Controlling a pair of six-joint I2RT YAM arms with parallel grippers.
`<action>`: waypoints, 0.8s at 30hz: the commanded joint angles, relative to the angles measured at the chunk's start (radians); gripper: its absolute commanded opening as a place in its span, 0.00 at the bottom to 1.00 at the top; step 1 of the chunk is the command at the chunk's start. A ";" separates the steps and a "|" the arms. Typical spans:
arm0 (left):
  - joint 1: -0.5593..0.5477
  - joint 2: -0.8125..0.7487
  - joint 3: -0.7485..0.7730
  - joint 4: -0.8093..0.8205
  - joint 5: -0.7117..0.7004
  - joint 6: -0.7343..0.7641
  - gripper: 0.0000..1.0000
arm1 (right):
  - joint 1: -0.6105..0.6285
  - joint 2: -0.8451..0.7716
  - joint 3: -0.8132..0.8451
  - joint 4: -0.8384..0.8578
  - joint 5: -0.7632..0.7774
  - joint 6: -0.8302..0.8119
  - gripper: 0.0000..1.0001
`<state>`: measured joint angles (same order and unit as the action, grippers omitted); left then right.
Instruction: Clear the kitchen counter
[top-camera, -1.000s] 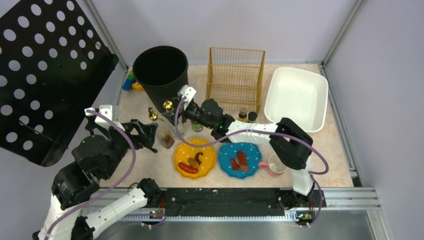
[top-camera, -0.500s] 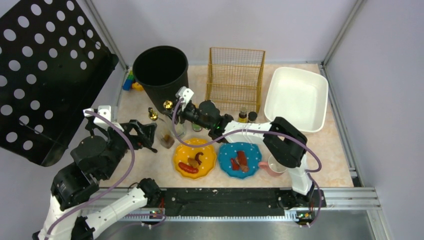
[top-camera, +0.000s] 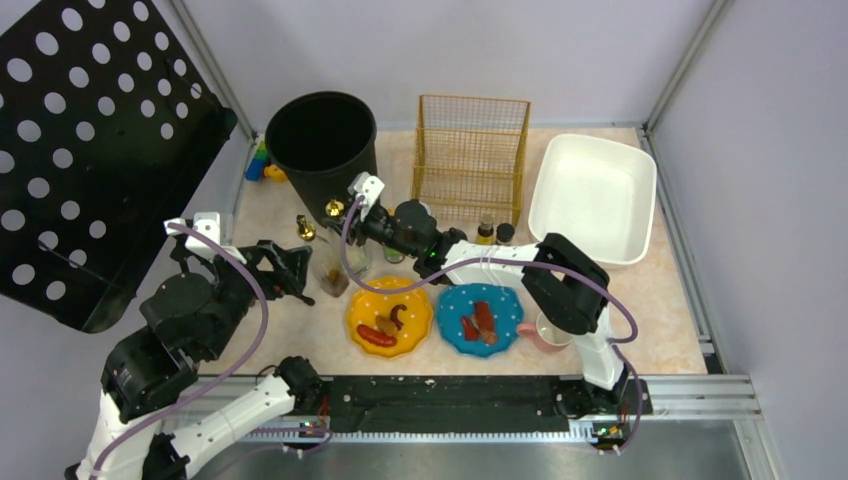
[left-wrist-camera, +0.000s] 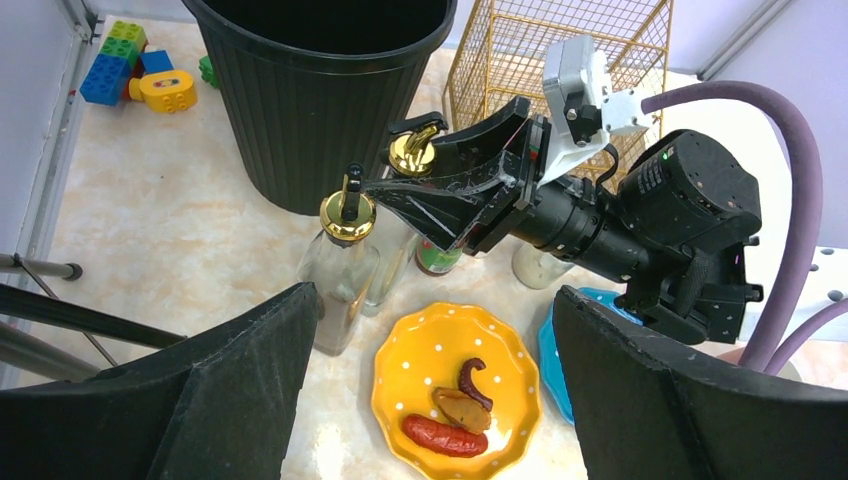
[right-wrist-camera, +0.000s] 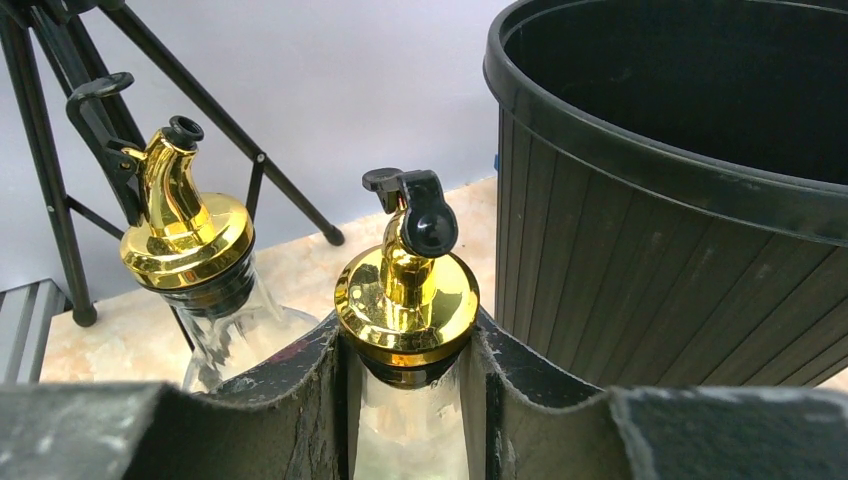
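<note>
The kitchen counter (top-camera: 660, 300) is pale marbled beige. A glass oil bottle with a gold pourer (top-camera: 335, 209) stands in front of the black bin (top-camera: 322, 140). My right gripper (top-camera: 347, 222) reaches left, and in the right wrist view (right-wrist-camera: 410, 345) its jaws press both sides of the bottle's neck under the gold cap (right-wrist-camera: 405, 290). A second gold-capped bottle (top-camera: 303, 230) stands just left of it (right-wrist-camera: 185, 235). My left gripper (left-wrist-camera: 437, 295) is open and empty, held up to the left of the yellow plate (left-wrist-camera: 455, 385) with a sausage and food scraps.
A blue plate with food (top-camera: 480, 318) and a pink cup (top-camera: 548, 330) sit at the front. A gold wire basket (top-camera: 470, 155) and a white tub (top-camera: 592, 195) stand at the back. Small bottles (top-camera: 495, 232) and a green-labelled one (left-wrist-camera: 437, 258) stand mid-counter. Toy blocks (left-wrist-camera: 135, 75) lie far left.
My right gripper has slid a little to the left, onto the neck of the gold-capped bottle. The bottle has stayed in place. The left arm has barely moved.
</note>
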<state>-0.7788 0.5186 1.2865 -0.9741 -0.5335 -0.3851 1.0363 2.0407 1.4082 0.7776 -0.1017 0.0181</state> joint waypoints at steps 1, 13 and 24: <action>0.001 -0.006 -0.003 0.022 -0.013 0.018 0.91 | 0.013 -0.011 0.045 0.049 -0.024 0.006 0.00; 0.001 -0.021 0.001 0.033 -0.013 0.024 0.92 | 0.013 -0.095 0.075 0.025 -0.042 -0.071 0.00; 0.001 -0.024 0.015 0.053 0.001 0.040 0.92 | 0.014 -0.171 0.084 0.050 -0.024 -0.054 0.00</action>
<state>-0.7788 0.4992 1.2865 -0.9722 -0.5365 -0.3637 1.0389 1.9976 1.4155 0.6891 -0.1287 -0.0303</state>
